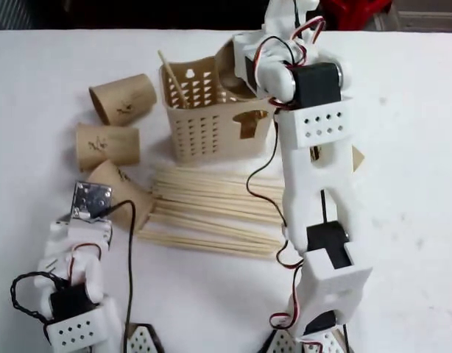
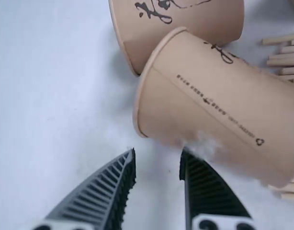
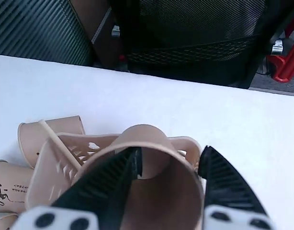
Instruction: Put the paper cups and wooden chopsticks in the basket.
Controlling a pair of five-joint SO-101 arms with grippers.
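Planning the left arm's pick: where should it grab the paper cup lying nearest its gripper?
Probably at the rim: the paper cup lies on its side with its mouth end toward the open left gripper. Come in from that end, one finger inside the lip, one outside; the round body looks likely to roll.

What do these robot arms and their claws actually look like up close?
The left arm and right arm are blocky white plastic segments with black motors at the joints and rows of small round holes. Thin red, black and white cables loop along them. The left gripper has two black, ribbed, pointed fingers on a white base; the right gripper is black on white too.
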